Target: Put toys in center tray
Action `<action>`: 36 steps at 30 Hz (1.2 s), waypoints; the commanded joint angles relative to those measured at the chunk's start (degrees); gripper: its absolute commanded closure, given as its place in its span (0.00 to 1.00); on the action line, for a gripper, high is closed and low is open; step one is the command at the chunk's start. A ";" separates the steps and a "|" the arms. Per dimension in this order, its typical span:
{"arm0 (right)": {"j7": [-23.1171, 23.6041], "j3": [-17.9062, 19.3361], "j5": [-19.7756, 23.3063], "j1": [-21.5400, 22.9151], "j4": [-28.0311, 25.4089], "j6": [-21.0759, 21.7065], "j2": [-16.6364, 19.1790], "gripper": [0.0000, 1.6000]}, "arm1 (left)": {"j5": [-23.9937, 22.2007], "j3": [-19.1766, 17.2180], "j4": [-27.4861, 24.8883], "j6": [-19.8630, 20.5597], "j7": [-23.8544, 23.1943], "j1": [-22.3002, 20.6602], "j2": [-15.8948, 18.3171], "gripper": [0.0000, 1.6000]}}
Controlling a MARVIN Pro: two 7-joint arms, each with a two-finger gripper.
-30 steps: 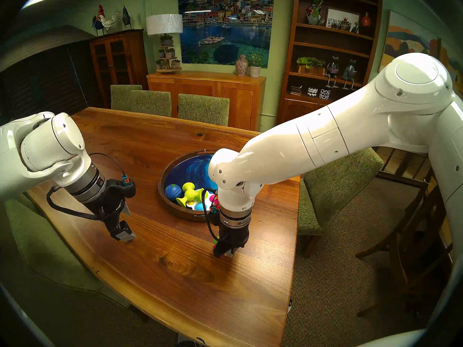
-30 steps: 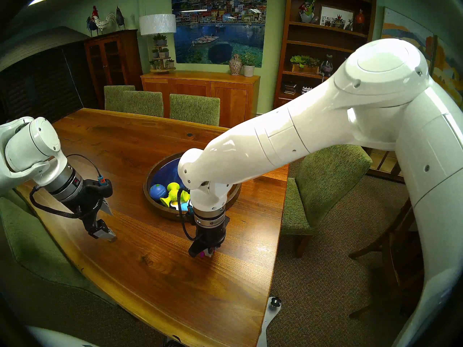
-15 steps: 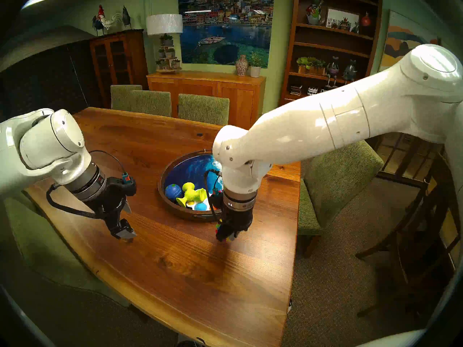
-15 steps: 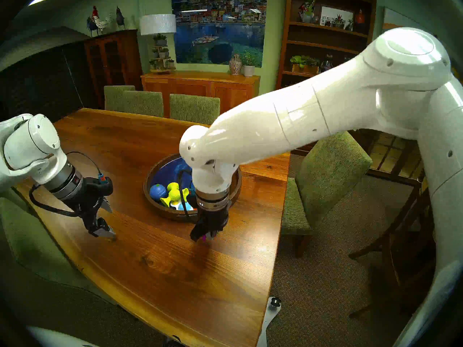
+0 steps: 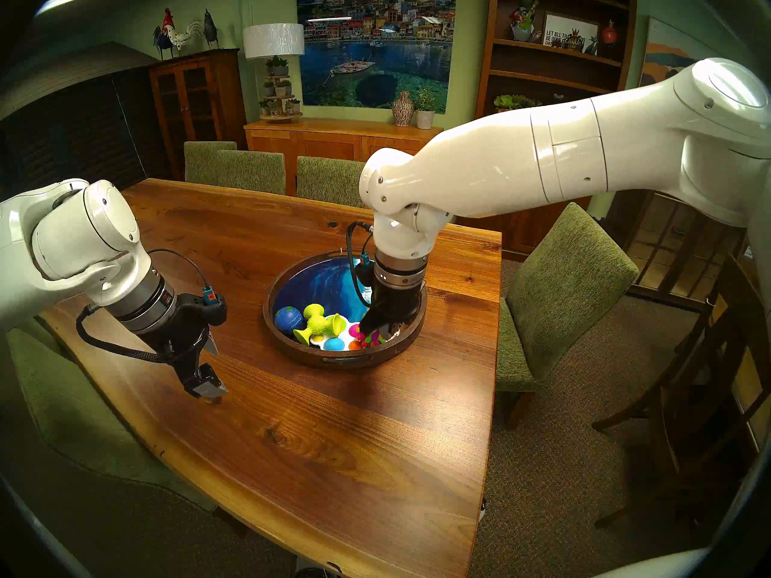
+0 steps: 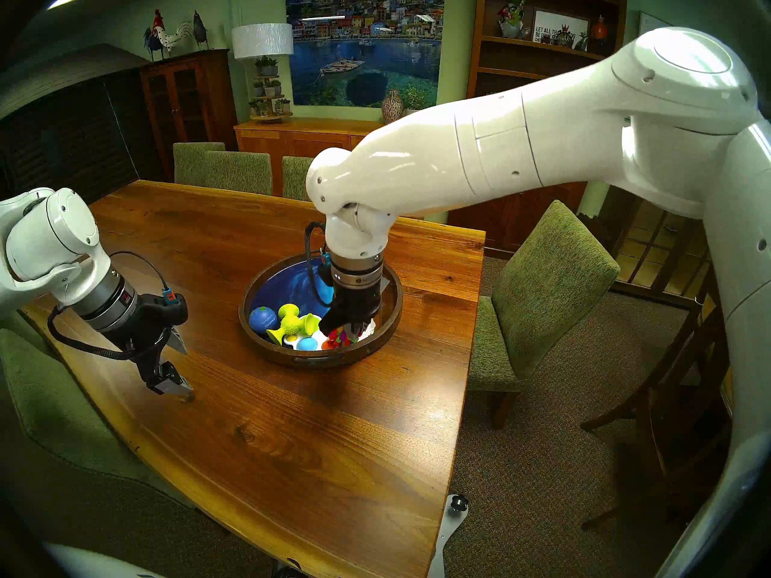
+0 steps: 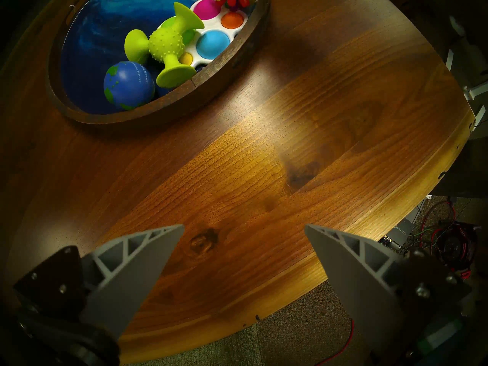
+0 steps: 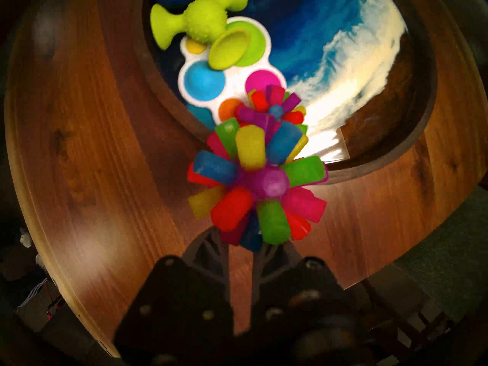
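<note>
Wood-grained and warm brown, the dining-room table [image 5: 292,418] fills the middle of the scene, with green upholstered chairs along its far and right edges. Near the table's right edge sits the center tray [image 5: 292,352], round, with a dark wooden rim and a glossy blue-and-white wave bottom.

Four toys already lie inside the tray, gathered at the part of its rim closest to the table's near edge: a blue-green globe ball [image 5: 288,317], a lime-green three-cupped suction toy [image 5: 318,323] touching it, a white board with coloured domes [image 5: 338,340] partly under the suction toy, and a spiky ball.

The right hand [image 5: 381,327] points down over the tray's near-right part. It is clenched on a multicoloured spiky ball [image 8: 260,184], which hangs from the fingertips above the tray rim and just above the dome board. A second cluster of coloured spikes shows just beyond it; that is the other spiky ball, in the tray.

The left hand [image 7: 244,233] hovers over bare wood toward the table's left edge, fingers spread wide and holding nothing.

The rest of the table shows no loose toys. By my judgement the task is nearly done: only releasing this spiky ball into the tray remains.
</note>
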 commanded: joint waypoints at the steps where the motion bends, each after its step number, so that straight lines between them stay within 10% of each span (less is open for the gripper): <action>1: 0.61 0.13 -1.90 -1.18 7.14 -0.01 -1.73 1.00 | -0.33 -0.56 0.05 -0.11 -1.00 -1.82 -0.77 0.00; 36: 7.54 -2.39 -8.60 -15.60 34.16 -3.99 -9.67 1.00 | -1.41 0.27 0.34 -0.11 -0.17 -1.85 -1.35 0.00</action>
